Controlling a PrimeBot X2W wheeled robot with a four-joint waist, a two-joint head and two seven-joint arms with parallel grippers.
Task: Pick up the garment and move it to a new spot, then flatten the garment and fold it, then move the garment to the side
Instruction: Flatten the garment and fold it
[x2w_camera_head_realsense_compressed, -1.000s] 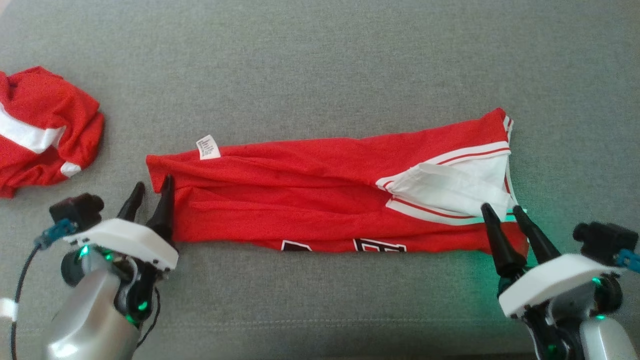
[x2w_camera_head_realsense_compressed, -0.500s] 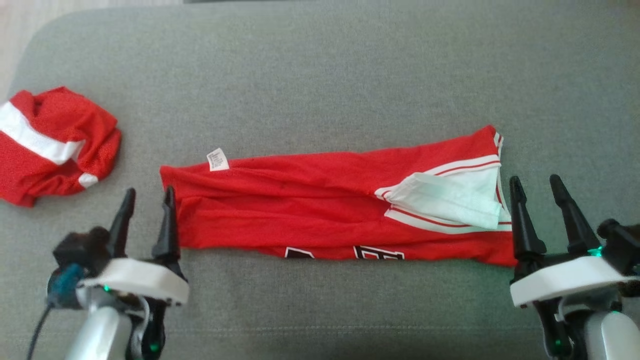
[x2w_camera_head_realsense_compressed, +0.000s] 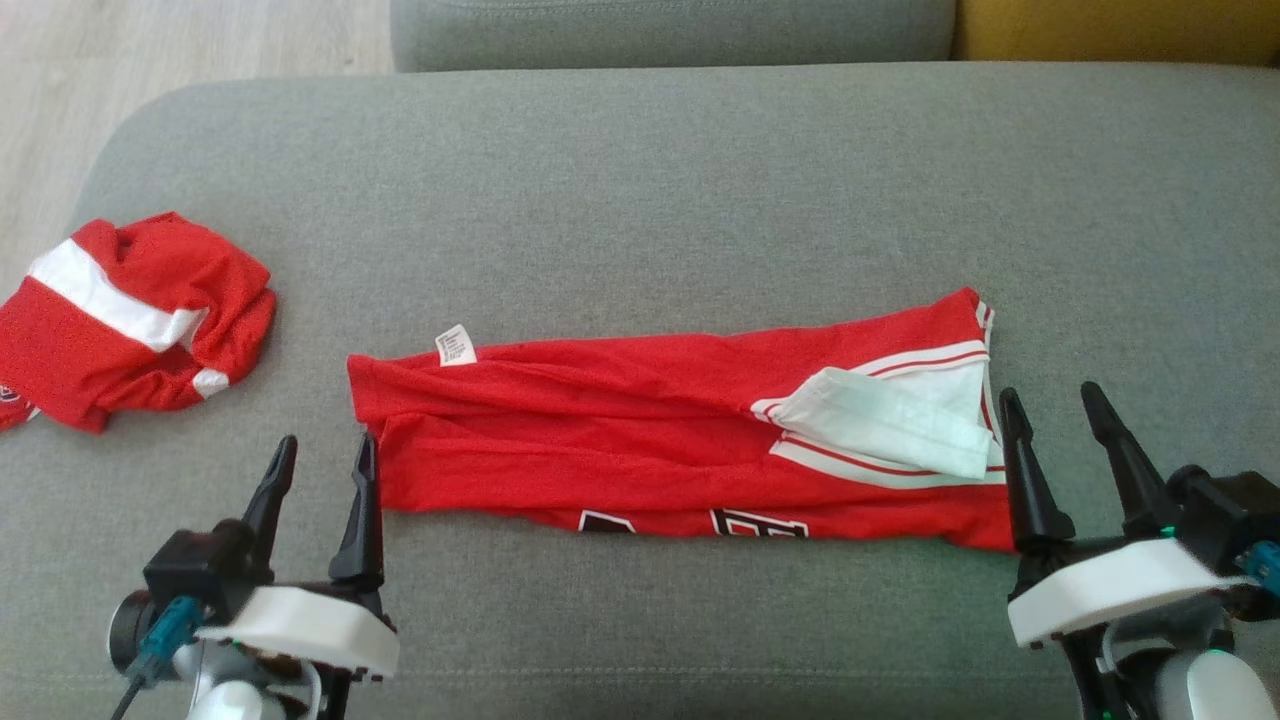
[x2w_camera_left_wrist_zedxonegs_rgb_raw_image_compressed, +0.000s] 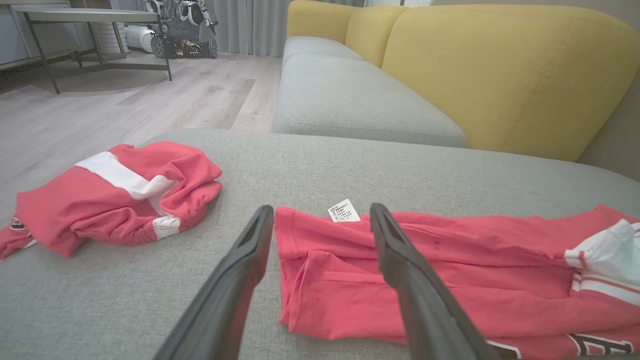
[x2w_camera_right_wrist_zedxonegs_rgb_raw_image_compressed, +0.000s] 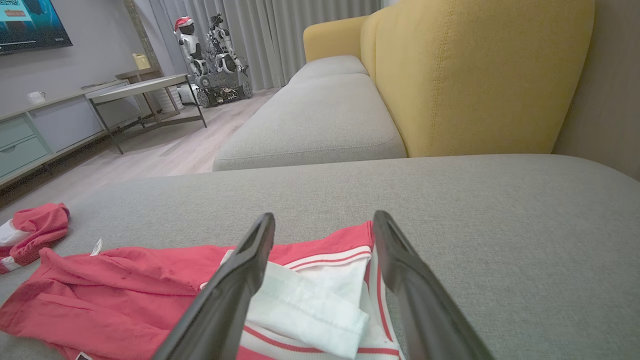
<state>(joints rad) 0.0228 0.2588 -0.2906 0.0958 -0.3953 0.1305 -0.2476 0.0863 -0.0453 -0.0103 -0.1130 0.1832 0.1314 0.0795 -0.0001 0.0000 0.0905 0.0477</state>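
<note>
The red jersey (x2w_camera_head_realsense_compressed: 650, 440) is folded into a long strip and lies across the middle of the grey sofa cushion (x2w_camera_head_realsense_compressed: 640, 200). A white label (x2w_camera_head_realsense_compressed: 456, 345) is at its far left corner. The left hand (x2w_camera_head_realsense_compressed: 327, 440) is just beside its left end and the right hand (x2w_camera_head_realsense_compressed: 1047, 390) just beside its right end. Both are wide open and hold nothing. A second red and white garment (x2w_camera_head_realsense_compressed: 130, 320) lies crumpled at the left, apart.

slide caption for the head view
Left gripper and right gripper, open, flank a folded red jersey on a grey sofa; another red garment lies aside.
</note>
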